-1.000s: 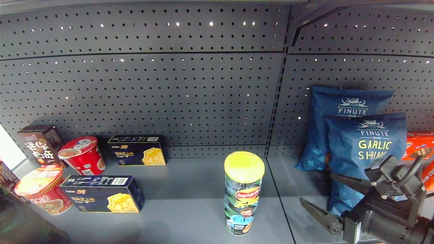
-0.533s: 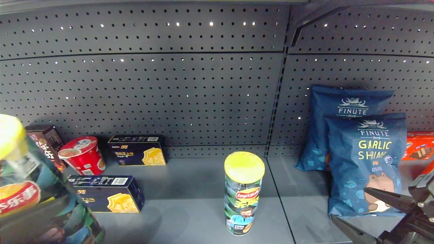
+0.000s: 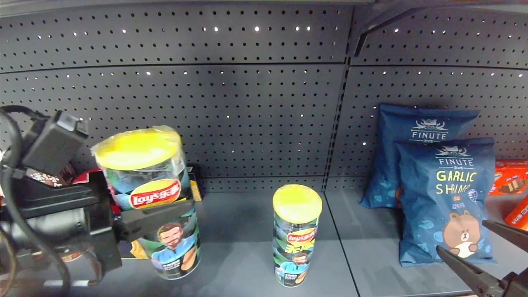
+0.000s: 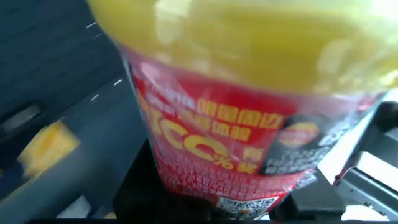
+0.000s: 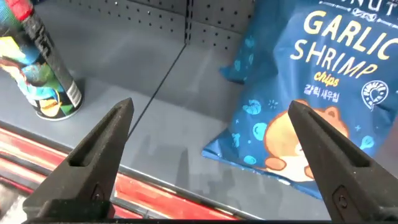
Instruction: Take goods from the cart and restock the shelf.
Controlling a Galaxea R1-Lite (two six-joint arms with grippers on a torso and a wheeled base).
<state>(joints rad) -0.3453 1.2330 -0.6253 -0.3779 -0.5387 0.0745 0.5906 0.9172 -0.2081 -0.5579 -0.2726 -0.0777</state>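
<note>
Two cans: the held chip can point(image 3: 148, 198) and the standing chip can point(image 3: 296, 235) are both wearing yellow lids and staying upright.
Left claw point(image 3: 165, 214): it is squeezing the held chip can around its middle, with one dark finger point(image 3: 154, 218) crossing the front of the label.
Held chip can, close up point(image 4: 236, 124): it is sitting right in the left claw, over the shelf point(image 3: 247, 231). I cannot tell if its bottom is touching the shelf.
Standing chip can: it is resting on the shelf, off to the right of the left claw and apart from it.
Right claw point(image 5: 211, 109): its two fingers are spreading wide apart and gripping nothing.
Front shrimp chip bag point(image 3: 445, 198): it is leaning just past the right claw's fingertips.
Back blue bag point(image 3: 416, 136): it is leaning behind the front shrimp chip bag, farther from the right claw.
Orange boxes point(image 3: 509, 177): they are lying to the right of the bags, beyond the right claw.
</note>
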